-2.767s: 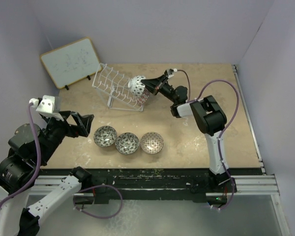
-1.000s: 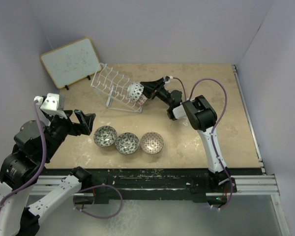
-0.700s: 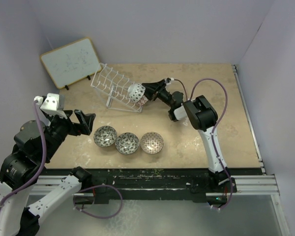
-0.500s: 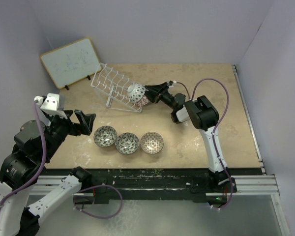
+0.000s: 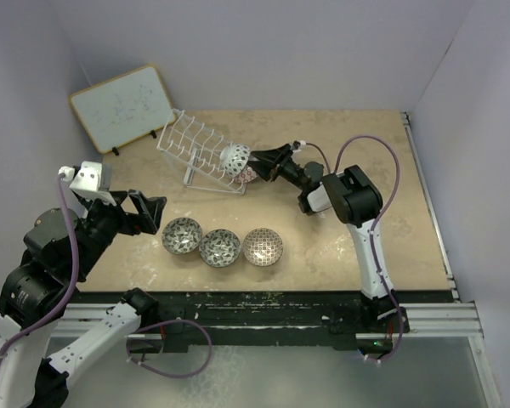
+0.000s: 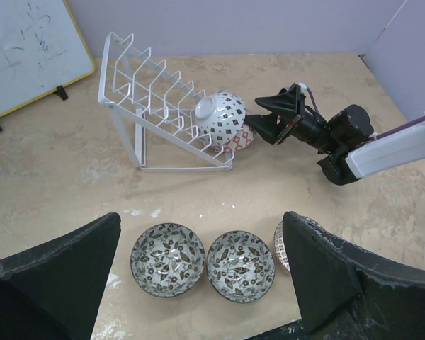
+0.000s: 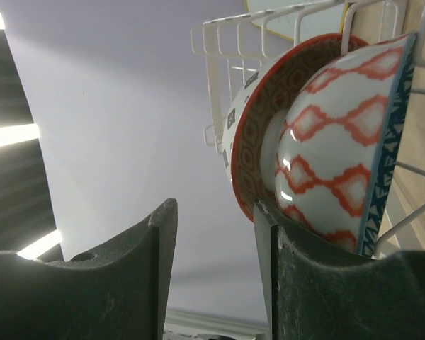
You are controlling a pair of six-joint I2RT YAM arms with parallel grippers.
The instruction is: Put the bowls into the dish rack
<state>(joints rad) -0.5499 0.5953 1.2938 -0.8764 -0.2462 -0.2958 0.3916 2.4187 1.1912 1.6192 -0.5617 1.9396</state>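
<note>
**Top and wrist views.** My right claw (image 6: 261,115) reaches toward the low end of the dish rack (image 6: 156,99). Its fingers are spread and nothing lies between them. The tips stand just beside two bowls that lean on edge among the rack's prongs; I cannot tell whether a tip touches a rim.

- **Bowls in the rack.** The dark-diamond bowl (image 6: 221,115), red inside as my right wrist view shows, sits higher up the slope. The red-diamond bowl (image 6: 241,139), blue at its rim, sits at the rack's lowest end, nested partly in the first bowl's mouth.
- **Bowls on the tabletop.** Three more stand mouth-up in a row on the tabletop (image 5: 408,212), nearer my bases. From the left they are a grey-black bowl (image 5: 181,235), a second grey-black bowl (image 5: 220,247) and a beige-brown bowl (image 5: 263,246).
- **Left claw.** My left claw (image 5: 155,214) hovers just left of that row, spread wide and holding nothing.
- **Background.** A whiteboard (image 5: 121,106) leans at the far left, behind the rack.
</note>
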